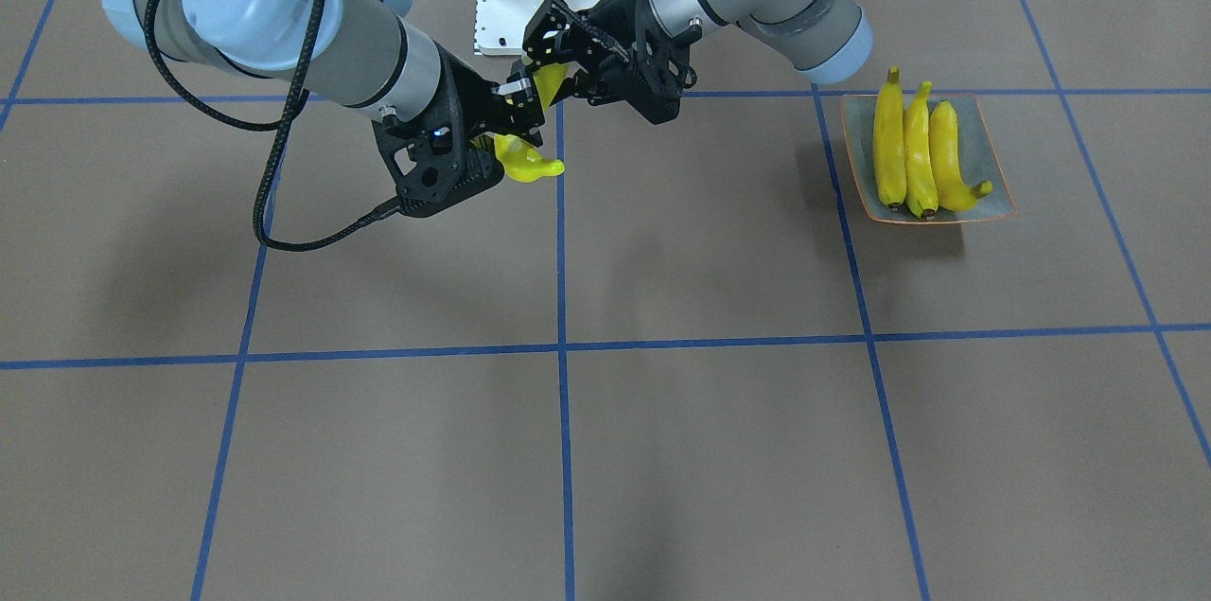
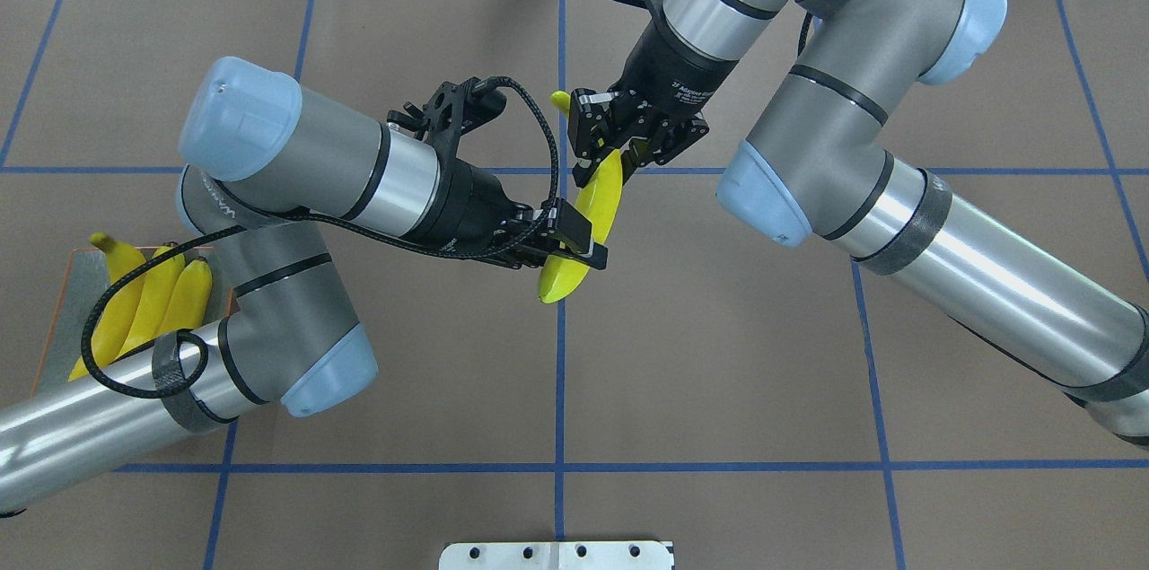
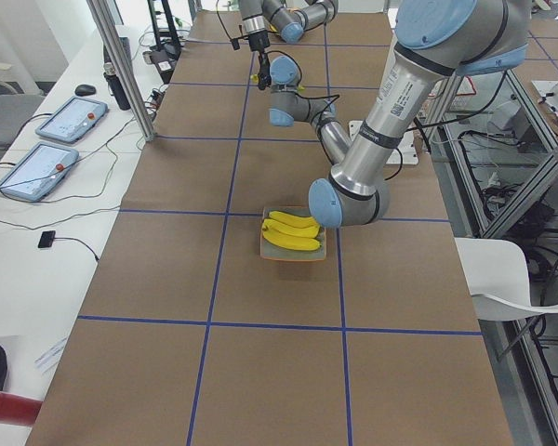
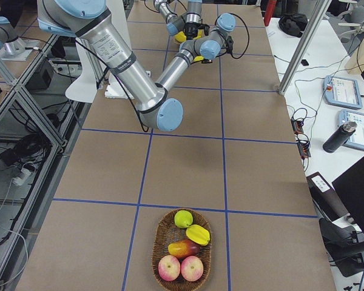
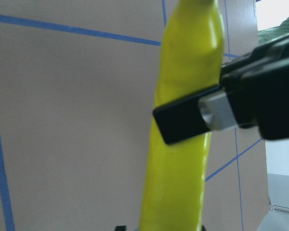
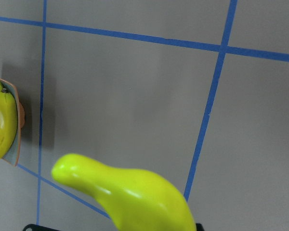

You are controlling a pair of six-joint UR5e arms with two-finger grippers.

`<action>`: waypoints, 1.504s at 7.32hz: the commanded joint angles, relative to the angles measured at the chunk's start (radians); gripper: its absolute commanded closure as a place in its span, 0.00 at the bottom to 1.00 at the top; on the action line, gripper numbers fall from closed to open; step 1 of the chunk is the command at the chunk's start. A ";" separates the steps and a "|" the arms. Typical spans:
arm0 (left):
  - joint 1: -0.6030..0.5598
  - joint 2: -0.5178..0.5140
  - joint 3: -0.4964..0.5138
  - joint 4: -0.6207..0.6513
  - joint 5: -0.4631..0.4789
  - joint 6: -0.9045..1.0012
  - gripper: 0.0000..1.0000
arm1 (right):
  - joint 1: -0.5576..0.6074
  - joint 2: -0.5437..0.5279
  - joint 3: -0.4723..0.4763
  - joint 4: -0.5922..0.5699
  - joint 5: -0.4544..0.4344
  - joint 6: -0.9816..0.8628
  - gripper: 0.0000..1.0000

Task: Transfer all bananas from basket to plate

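The right two-finger gripper is closed on one bright yellow curved banana (image 2: pixel 603 193), which is held clear of the brown table (image 2: pixel 718 328) above the central blue tape line (image 2: pixel 559 372). The left gripper (image 2: pixel 582 251) is closing around the portion nearer the robot. The right gripper (image 2: pixel 609 144) is clamped on the portion farther from the robot.

The long axis of the held banana is aligned roughly with that tape line and runs away from the robot. The convex side is turned toward the robot's right. The far end narrows to a stubby neck bent toward the robot's left, the side where the plate stands. The near end is blunt and rounded. The skin is smooth and glossy, with a faint greenish cast in the wrist views. In the left wrist view a black finger pad (image 5: pixel 180 122) reaches across the fruit.

A square, shallow grey-green plate (image 1: pixel 976 147) with a thin orange rim is set on the table well to the robot's left of the grippers. Three yellow bananas (image 1: pixel 918 151) are laid in it side by side, touching, with long axes parallel and dark tips toward the operators' side.

An oval woven wicker basket (image 4: pixel 156 251) is placed at the table end on the robot's right, well apart from both grippers. It is loaded with a green round fruit (image 4: pixel 183 218), a yellow fruit (image 4: pixel 198 234), a red-and-yellow fruit (image 4: pixel 183 248) and two red apples (image 4: pixel 181 268).
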 commanded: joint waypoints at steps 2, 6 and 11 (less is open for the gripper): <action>0.006 0.002 -0.003 0.003 0.000 -0.055 1.00 | -0.004 -0.001 -0.002 0.000 0.000 0.018 0.59; 0.005 0.002 -0.007 0.000 -0.001 -0.100 1.00 | -0.007 -0.030 -0.002 0.118 -0.004 0.101 0.00; -0.203 0.127 -0.028 0.012 -0.141 -0.097 1.00 | 0.117 -0.084 -0.005 0.115 -0.015 0.095 0.00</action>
